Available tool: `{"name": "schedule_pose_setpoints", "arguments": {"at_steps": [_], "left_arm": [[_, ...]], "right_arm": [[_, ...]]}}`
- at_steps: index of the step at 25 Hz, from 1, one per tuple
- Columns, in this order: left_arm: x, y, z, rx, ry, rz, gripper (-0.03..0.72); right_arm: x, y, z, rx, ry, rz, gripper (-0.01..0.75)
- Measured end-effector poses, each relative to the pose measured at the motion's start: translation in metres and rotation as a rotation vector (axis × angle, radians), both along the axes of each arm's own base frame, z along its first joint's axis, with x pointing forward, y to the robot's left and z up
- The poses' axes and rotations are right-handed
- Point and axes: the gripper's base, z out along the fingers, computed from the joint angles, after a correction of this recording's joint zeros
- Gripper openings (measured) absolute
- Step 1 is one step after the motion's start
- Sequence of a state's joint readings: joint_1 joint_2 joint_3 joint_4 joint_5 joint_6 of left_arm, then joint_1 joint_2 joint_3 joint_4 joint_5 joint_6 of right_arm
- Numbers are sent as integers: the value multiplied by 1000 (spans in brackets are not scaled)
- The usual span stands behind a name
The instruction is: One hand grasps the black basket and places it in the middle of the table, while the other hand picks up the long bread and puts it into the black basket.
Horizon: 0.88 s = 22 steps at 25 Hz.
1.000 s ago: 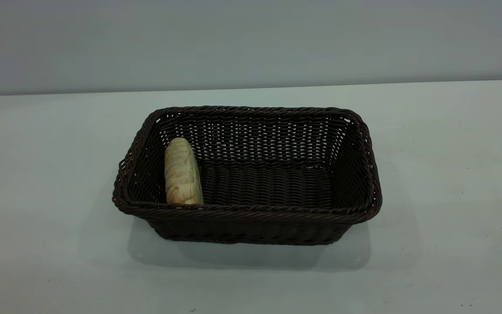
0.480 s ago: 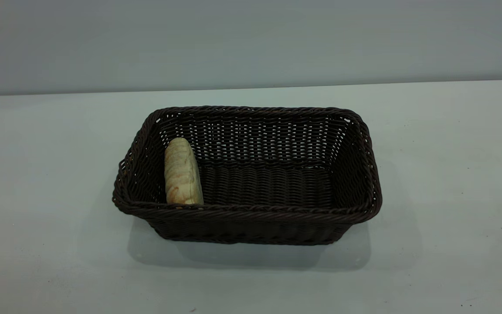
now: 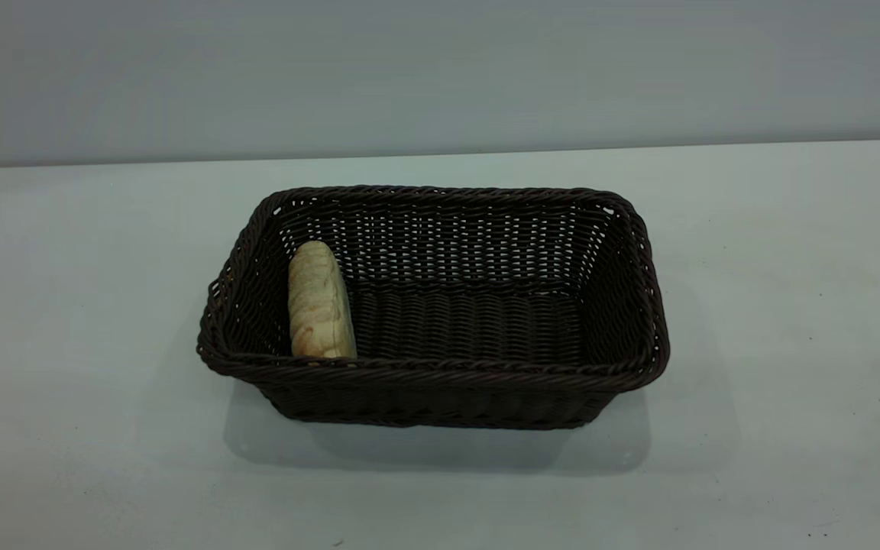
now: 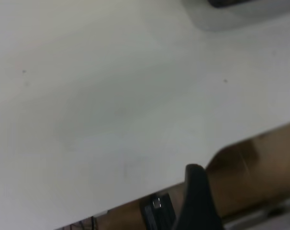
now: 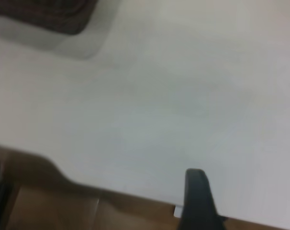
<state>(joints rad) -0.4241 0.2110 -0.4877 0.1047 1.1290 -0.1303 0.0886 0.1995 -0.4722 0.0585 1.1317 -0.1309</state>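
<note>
**Mia:** What is on the left side of the table [image 3: 66, 321]?

**Sam:** Just bare white table there. The left arm is not in the outside view at all. Its own camera looks down at the table near the edge, and you can see one black finger [image 4: 196, 196] of the left gripper sticking up. I cannot tell if that gripper is open or closed.

**Mia:** And in the middle?

**Sam:** The black basket [image 3: 432, 382] sits flat on the table, in the middle. The long bread [image 3: 319, 302] is inside it, at the left end. It leans against the left wall, and its near end is hidden behind the front rim.

**Mia:** What about the right side?

**Sam:** More bare table. The right arm is out of the outside view too. Its camera shows the table, a corner of the basket [image 5: 49, 17] far off, and one black finger [image 5: 196, 199] of the right gripper. I cannot tell if that one is open or closed either. Both arms are away from the basket.
</note>
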Motion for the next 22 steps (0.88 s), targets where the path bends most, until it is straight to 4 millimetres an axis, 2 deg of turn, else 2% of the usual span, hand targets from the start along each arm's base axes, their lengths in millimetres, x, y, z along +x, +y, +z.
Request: {"name": "schedule_pose_setpoints", "arguments": {"at_steps": [4,9,15,22], "left_arm": [[-9,5,1,-22,-59,141,569],[-19,7,1,-37,-125,282,569],[-32,8,0,-58,-213,320,569],[-34,9,-1,-60,-223,320,569]], "right_arm": [[-9,-2,1,2,-67,-104,505],[-20,-2,2,4,-147,-141,472],[-29,-2,2,5,-210,-140,422],[-30,-2,1,5,-213,-140,360]]}}
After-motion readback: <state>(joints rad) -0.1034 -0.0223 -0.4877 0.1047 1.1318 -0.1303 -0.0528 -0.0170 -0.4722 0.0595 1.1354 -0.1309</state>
